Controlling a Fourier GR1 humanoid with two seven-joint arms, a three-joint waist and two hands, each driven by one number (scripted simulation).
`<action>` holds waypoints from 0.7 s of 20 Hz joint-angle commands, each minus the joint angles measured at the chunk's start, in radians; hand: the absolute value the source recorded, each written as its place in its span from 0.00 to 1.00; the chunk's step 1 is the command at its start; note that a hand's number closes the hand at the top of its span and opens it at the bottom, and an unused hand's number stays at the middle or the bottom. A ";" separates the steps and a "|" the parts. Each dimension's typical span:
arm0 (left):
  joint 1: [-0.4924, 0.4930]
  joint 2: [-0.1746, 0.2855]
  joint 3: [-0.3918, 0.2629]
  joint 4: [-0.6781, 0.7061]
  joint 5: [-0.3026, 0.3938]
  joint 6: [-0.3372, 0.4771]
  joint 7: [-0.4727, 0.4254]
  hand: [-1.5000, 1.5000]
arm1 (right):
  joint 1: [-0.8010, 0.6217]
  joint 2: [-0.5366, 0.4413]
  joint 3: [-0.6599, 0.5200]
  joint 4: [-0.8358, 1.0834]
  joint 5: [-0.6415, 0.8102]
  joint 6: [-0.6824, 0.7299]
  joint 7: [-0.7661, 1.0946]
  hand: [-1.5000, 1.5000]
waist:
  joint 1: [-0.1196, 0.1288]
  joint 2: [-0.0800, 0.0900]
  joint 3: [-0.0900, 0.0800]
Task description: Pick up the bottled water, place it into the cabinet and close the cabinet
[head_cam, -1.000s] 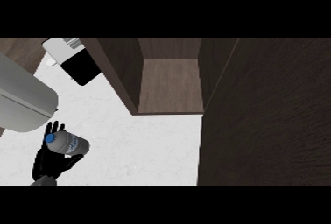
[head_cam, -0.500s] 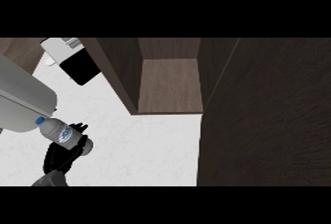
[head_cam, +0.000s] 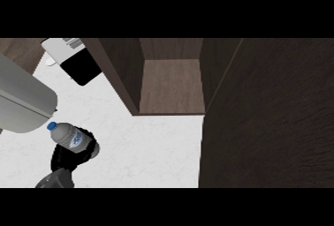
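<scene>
Head view shows the left hand (head_cam: 69, 158) low at the near left, black fingers curled round the lower half of the bottle (head_cam: 67, 136) and gripping it. A grey wrist runs down from the hand to the near edge. The bottle is held above the tabletop (head_cam: 146, 148), tilted, with its blue cap (head_cam: 51, 126) pointing far and left and its base showing just past the fingers. A white label (head_cam: 79, 140) with blue print wraps the clear body, and the print is too small to read.

Just left of the cap is a big grey rounded shape (head_cam: 23, 103) that fills the left edge; I cannot tell what it is. The tabletop is white with faint marbling and lies bare round the hand.

Farther off, right of the bottle and well apart from it, stands the cabinet (head_cam: 120, 75) in dark wood. It is open, showing a lighter brown inner shelf (head_cam: 171, 86) between its side walls. A wide dark wood panel (head_cam: 271, 119) takes up the right side from far to near.

At the far left lies a flat black rectangle (head_cam: 82, 69). Beside it is a white thing (head_cam: 57, 52) bearing a barcode-like patch (head_cam: 72, 43) of dark stripes, with no letters legible.
</scene>
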 commanded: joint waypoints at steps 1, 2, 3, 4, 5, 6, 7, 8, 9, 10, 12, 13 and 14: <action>0.000 -0.001 -0.034 -0.020 -0.013 -0.110 -0.012 1.00 | -0.042 0.019 0.021 0.014 0.016 -0.030 0.037 0.00 | 0.005 0.001 -0.002; 0.016 -0.014 -0.041 -0.008 -0.024 -0.108 -0.050 1.00 | 0.009 0.005 0.030 -0.004 0.029 -0.019 0.007 0.00 | -0.001 0.001 -0.002; 0.015 -0.030 -0.046 -0.037 -0.017 -0.096 -0.032 1.00 | -0.019 -0.013 -0.041 -0.009 -0.033 -0.006 0.010 0.00 | 0.003 0.000 -0.001; -0.009 -0.009 -0.042 -0.004 -0.025 -0.109 -0.058 1.00 | -0.013 0.012 0.026 -0.012 0.021 -0.025 0.010 0.00 | -0.003 0.002 -0.002; 0.003 -0.022 -0.048 -0.003 -0.032 -0.091 -0.076 1.00 | 0.000 -0.007 -0.003 -0.018 -0.009 -0.016 0.017 0.00 | -0.002 0.002 -0.002; 0.024 -0.028 -0.045 -0.081 0.004 -0.091 0.000 1.00 | -0.006 -0.010 -0.007 -0.026 -0.027 -0.022 0.052 0.00 | 0.008 -0.002 -0.001; 0.025 -0.023 -0.050 -0.065 -0.003 -0.127 -0.026 1.00 | -0.049 0.000 -0.008 -0.009 -0.010 -0.031 0.049 0.00 | 0.007 0.000 -0.001; 0.027 -0.041 -0.051 -0.067 -0.002 -0.122 -0.037 1.00 | -0.043 0.040 0.057 -0.019 0.036 -0.073 0.067 0.00 | 0.006 0.000 -0.002; -0.003 -0.042 -0.030 -0.026 0.013 -0.112 -0.041 1.00 | -0.043 0.002 -0.006 0.018 -0.018 -0.022 0.029 0.00 | 0.000 0.002 -0.002; -0.020 0.007 -0.002 -0.036 0.051 -0.146 0.014 1.00 | -0.004 0.007 0.037 -0.060 0.014 -0.057 0.075 0.00 | 0.000 0.001 -0.002; 0.027 -0.028 -0.027 -0.047 0.032 -0.153 -0.036 1.00 | -0.006 0.025 0.058 -0.012 0.043 -0.054 0.020 0.00 | 0.002 0.000 -0.002; 0.004 -0.019 -0.021 -0.086 0.061 -0.153 0.054 1.00 | 0.039 -0.029 0.004 -0.082 -0.023 -0.020 0.040 0.00 | 0.004 -0.002 -0.001; 0.014 -0.014 -0.018 -0.113 0.079 -0.164 0.084 1.00 | 0.004 0.000 0.031 -0.005 0.023 -0.028 -0.002 0.00 | 0.008 -0.003 0.000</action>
